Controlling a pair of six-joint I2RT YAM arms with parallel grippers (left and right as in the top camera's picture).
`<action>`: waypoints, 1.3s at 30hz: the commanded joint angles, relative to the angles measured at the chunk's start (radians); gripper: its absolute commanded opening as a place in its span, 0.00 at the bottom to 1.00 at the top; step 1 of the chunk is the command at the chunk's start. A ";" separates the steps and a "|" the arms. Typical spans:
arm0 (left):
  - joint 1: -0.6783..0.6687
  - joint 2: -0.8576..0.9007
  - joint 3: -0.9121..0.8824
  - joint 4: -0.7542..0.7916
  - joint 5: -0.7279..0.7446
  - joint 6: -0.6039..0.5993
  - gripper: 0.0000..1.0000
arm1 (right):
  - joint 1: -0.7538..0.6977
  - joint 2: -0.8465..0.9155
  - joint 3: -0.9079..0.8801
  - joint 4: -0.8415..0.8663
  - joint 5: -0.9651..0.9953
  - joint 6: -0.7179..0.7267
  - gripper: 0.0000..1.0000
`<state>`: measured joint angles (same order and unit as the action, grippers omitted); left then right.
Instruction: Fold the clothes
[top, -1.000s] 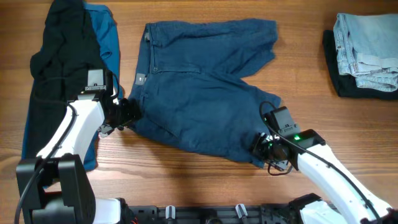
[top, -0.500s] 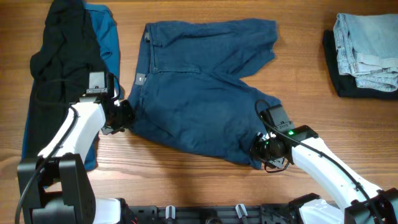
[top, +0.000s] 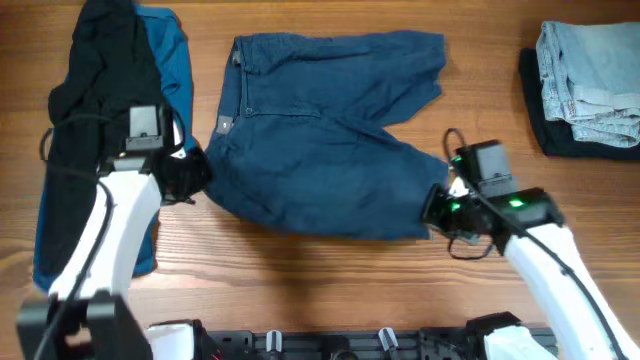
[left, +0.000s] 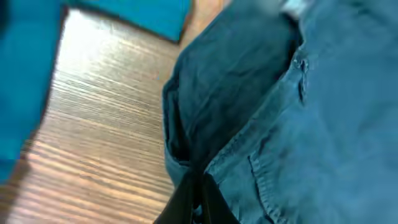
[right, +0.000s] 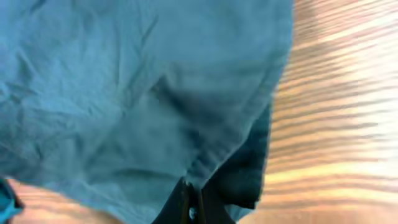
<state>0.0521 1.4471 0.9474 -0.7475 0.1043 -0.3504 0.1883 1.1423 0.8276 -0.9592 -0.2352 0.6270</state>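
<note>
At the table's (top: 300, 270) left edge lie black and blue garments (top: 100, 80). Just beside them, our left end effector (top: 190, 178) is pinched closed on the waist end of the navy shorts (top: 330, 130), which lie spread across the table's middle. Our right end effector (top: 440, 208) is clamped on the leg end. Both bites look thin. We judge the fabric could slip out on lifting, or one layer alone could rise, skewing the fold.
</note>
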 joint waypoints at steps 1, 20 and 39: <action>0.000 -0.116 0.024 -0.038 0.002 -0.003 0.04 | -0.062 -0.072 0.055 -0.078 -0.002 -0.082 0.04; 0.014 -0.552 0.021 -0.279 0.001 -0.107 0.04 | -0.105 -0.303 0.111 -0.075 -0.051 -0.209 0.05; 0.014 0.041 0.021 0.628 -0.078 -0.137 0.04 | -0.105 0.372 0.111 1.107 -0.055 -0.288 0.04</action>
<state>0.0601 1.4765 0.9550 -0.1825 0.0490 -0.4767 0.0879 1.5009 0.9230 0.0757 -0.3237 0.3573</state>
